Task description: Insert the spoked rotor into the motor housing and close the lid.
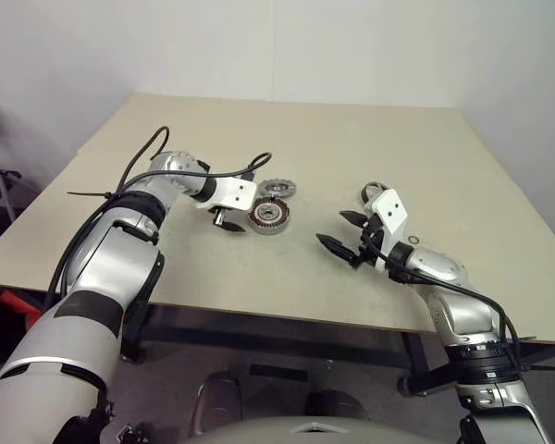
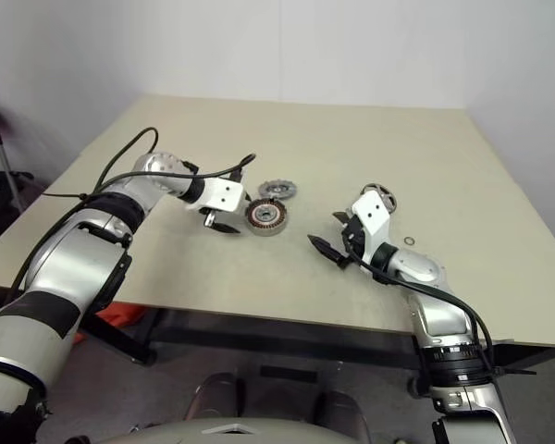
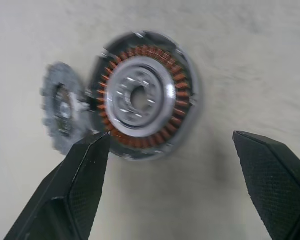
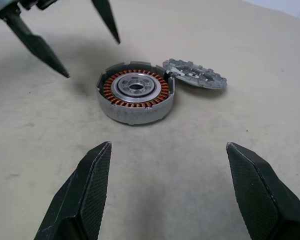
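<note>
Overhead, the motor housing [image 1: 269, 215] is seen on the tabletop [image 1: 351, 139], the lid [image 1: 277, 188] touching it; the left claw [image 1: 227, 222] hovers beside it, jaws apart. Through the right wrist, the right claw [image 4: 165, 195] is shown empty, spread; fetching the spoked rotor [image 2: 382, 196] is judged next.

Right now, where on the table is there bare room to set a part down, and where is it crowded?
Bare: the far half of the table behind the lid, and the near strip between the motor housing and the right hand. Crowded: housing and lid lie edge to edge, with the open left hand right beside the housing.
</note>
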Action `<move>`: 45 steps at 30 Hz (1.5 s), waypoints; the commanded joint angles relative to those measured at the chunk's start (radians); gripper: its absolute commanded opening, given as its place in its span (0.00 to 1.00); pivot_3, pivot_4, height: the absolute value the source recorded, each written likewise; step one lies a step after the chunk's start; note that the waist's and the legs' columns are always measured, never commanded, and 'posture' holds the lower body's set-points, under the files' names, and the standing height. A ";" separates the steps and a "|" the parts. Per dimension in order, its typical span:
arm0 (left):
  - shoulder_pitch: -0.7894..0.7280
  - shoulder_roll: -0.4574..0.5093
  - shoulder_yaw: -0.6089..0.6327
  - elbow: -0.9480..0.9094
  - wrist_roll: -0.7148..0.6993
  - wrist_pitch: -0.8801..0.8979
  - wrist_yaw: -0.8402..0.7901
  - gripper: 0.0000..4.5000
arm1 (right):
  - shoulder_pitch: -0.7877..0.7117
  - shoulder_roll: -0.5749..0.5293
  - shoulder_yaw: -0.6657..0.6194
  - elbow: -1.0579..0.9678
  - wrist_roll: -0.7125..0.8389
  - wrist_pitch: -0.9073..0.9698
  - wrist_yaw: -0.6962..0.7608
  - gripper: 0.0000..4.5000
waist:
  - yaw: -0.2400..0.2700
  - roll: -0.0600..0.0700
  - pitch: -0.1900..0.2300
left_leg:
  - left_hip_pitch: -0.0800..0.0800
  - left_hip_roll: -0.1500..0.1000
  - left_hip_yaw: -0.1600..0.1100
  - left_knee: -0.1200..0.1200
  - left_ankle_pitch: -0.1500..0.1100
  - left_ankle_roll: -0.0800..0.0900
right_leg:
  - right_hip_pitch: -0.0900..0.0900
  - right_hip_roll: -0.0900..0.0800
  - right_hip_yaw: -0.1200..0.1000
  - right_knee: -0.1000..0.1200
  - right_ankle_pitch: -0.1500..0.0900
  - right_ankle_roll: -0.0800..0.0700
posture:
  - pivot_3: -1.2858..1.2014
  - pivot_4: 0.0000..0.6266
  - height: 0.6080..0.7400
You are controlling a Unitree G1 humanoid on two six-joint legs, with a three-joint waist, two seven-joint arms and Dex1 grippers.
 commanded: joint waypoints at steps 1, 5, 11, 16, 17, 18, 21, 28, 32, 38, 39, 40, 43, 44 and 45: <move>-0.042 -0.009 -0.014 0.009 0.040 -0.006 0.040 0.91 | -0.001 0.014 0.003 -0.062 0.014 -0.004 -0.022 0.92 | 0.000 0.000 0.000 | 0.000 0.000 0.000 0.000 0.000 0.000 | 0.000 0.000 0.000 0.000 0.000 0.000 | 0.52 0.00 1.00; -0.049 -0.031 -0.036 0.025 0.083 0.012 0.082 0.91 | 0.005 0.029 0.003 -0.072 0.008 -0.008 -0.051 0.92 | 0.001 0.000 0.000 | -0.001 0.000 -0.001 0.000 0.000 0.000 | 0.000 0.000 0.000 0.000 0.000 0.000 | 0.52 0.00 1.00; -0.042 -0.053 -0.049 0.038 0.118 0.028 0.117 0.91 | 0.011 0.049 0.013 -0.095 0.001 -0.005 -0.090 0.92 | 0.001 0.000 0.000 | -0.001 0.000 -0.001 0.000 0.000 0.000 | 0.000 0.000 0.000 -0.001 0.000 0.000 | 0.52 0.00 1.00; -0.040 -0.071 -0.060 0.045 0.149 0.038 0.141 0.91 | 0.041 0.074 0.021 -0.135 -0.003 -0.005 -0.131 0.92 | 0.002 0.000 0.000 | -0.001 0.000 -0.001 0.000 0.000 0.000 | 0.000 0.000 0.000 -0.001 0.000 0.000 | 0.52 0.00 1.00; -0.041 -0.073 -0.062 0.047 0.155 0.040 0.145 0.91 | 0.048 0.078 0.021 -0.143 -0.004 -0.006 -0.140 0.92 | 0.002 0.000 0.000 | -0.001 0.000 -0.001 0.000 0.000 0.000 | 0.000 0.000 0.000 -0.001 0.000 0.000 | 0.52 0.00 1.00; -0.043 -0.075 -0.063 0.048 0.160 0.043 0.148 0.91 | 0.054 0.081 0.021 -0.150 -0.005 -0.006 -0.148 0.92 | 0.002 0.000 0.000 | -0.001 0.000 -0.001 0.000 0.000 0.000 | 0.000 0.000 0.000 -0.001 0.000 0.000 | 0.52 0.00 1.00; -0.051 -0.081 -0.067 0.052 0.174 0.051 0.159 0.91 | 0.065 0.088 0.021 -0.164 -0.007 -0.010 -0.169 0.92 | 0.002 0.000 0.000 | -0.001 0.000 -0.001 0.000 0.000 0.000 | 0.000 0.000 0.000 -0.001 0.000 0.001 | 0.52 0.00 1.00; -0.071 -0.096 -0.082 0.058 0.208 0.065 0.179 0.91 | 0.078 0.126 0.028 -0.190 -0.021 -0.025 -0.232 0.92 | 0.001 0.000 0.000 | -0.001 0.000 -0.001 -0.001 0.000 0.000 | 0.000 0.000 0.000 -0.001 0.000 0.001 | 0.52 0.00 1.00; -0.079 -0.105 -0.093 0.062 0.227 0.082 0.198 0.91 | 0.088 0.137 0.027 -0.203 -0.025 -0.029 -0.256 0.92 | 0.001 0.000 0.000 | -0.001 0.000 -0.001 -0.001 0.000 0.000 | 0.000 0.000 0.000 -0.002 0.000 0.001 | 0.52 0.00 1.00; -0.070 -0.115 -0.094 0.066 0.239 0.103 0.207 0.88 | 0.090 0.132 0.016 -0.212 -0.022 -0.026 -0.268 0.92 | 0.001 0.000 0.000 | -0.001 0.000 -0.001 -0.001 0.000 0.000 | 0.000 0.000 0.000 -0.002 0.000 0.001 | 0.52 0.00 1.00; -0.069 -0.116 -0.093 0.067 0.238 0.104 0.205 0.83 | 0.088 0.132 0.014 -0.212 -0.021 -0.025 -0.270 0.92 | 0.001 0.000 0.000 | -0.001 0.000 -0.001 -0.001 0.000 0.000 | 0.000 0.000 0.000 -0.002 0.000 0.001 | 0.52 0.00 1.00; -0.067 -0.117 -0.092 0.067 0.238 0.106 0.202 0.78 | 0.086 0.132 0.014 -0.213 -0.021 -0.023 -0.271 0.92 | 0.001 0.000 0.000 | -0.001 0.000 -0.001 -0.001 0.000 0.000 | 0.000 0.000 0.000 -0.002 0.000 0.001 | 0.52 0.00 1.00; -0.060 -0.118 -0.093 0.067 0.240 0.106 0.202 0.64 | 0.085 0.132 0.015 -0.215 -0.021 -0.021 -0.275 0.92 | 0.001 0.000 0.000 | -0.001 0.000 -0.001 -0.001 0.000 0.000 | 0.000 0.000 0.000 -0.002 0.000 0.001 | 0.52 0.00 1.00; -0.059 -0.118 -0.093 0.067 0.240 0.106 0.202 0.64 | 0.084 0.133 0.015 -0.213 -0.021 -0.021 -0.278 0.92 | 0.001 0.000 0.000 | -0.001 0.000 -0.001 -0.001 0.000 0.000 | 0.000 0.000 0.000 -0.002 0.000 0.001 | 0.52 0.00 1.00; -0.057 -0.118 -0.093 0.067 0.241 0.105 0.202 0.64 | 0.084 0.133 0.016 -0.213 -0.021 -0.021 -0.279 0.92 | 0.001 0.000 0.000 | -0.001 0.000 -0.001 -0.001 0.000 0.000 | 0.000 0.000 0.000 -0.002 0.000 0.001 | 0.52 0.00 1.00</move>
